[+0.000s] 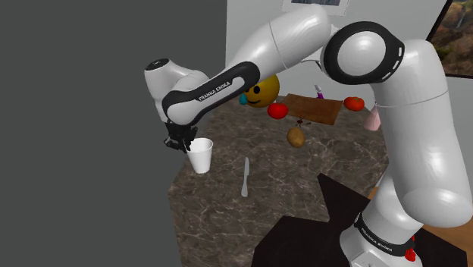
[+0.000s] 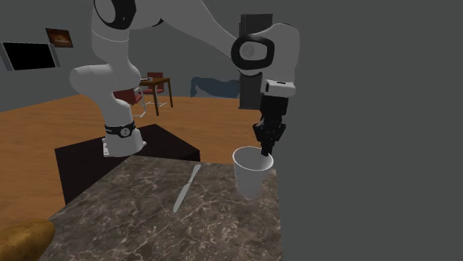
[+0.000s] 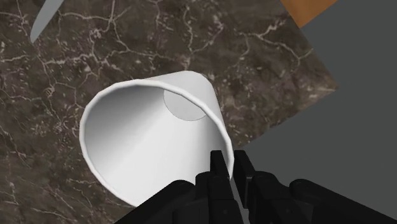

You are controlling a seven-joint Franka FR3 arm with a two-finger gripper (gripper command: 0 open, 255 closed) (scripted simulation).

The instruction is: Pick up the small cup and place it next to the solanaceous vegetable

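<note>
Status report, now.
Gripper jaws shut on cup wall. Cup upright on table, near its edge. Knife lies beside cup, apart.

1. The white arm [image 1: 299, 38] rises tall, folds at the elbow and reaches forward and down
2. The wrist aims the black gripper [image 2: 266, 150] straight down
3. Its two fingers [image 3: 218, 167] stand close together, pinching the rim of the cup [image 3: 146, 127]

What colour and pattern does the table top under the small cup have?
The table top is dark brown with thin pale veins, best in the wrist view.
</note>
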